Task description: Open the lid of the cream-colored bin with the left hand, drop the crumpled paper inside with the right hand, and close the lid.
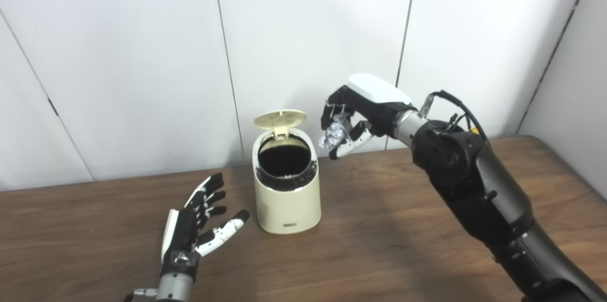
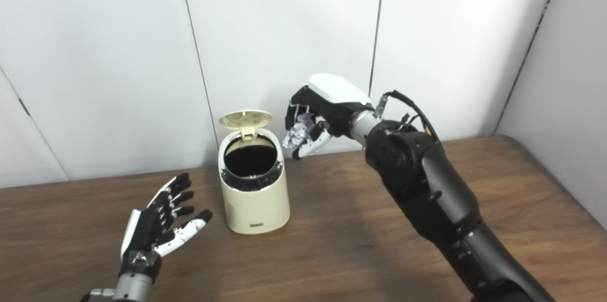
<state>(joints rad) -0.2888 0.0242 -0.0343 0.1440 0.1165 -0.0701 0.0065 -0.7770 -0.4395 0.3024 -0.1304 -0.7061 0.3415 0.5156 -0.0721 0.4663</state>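
Standing near the tabletop [image 1: 427,245] rear edge, 1 cream-colored bin [image 1: 287,197] has its lid [image 1: 280,119] raised and its mouth exposed. The right hand [image 1: 353,117], fingers closed on 1 crumpled paper [image 1: 334,133], hangs just right of the rim. The left hand [image 1: 197,226], fingers spread and empty, hovers left of the bin, with bare wood around it.

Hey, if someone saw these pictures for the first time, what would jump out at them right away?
Probably the raised right hand, shut on a silvery crumpled paper ball in the air, just right of the bin's opening. Next, the cream-colored cylindrical bin at the middle of the brown wooden table, its round lid flipped up and the dark inside showing. The left hand hovers open above the table left of the bin.
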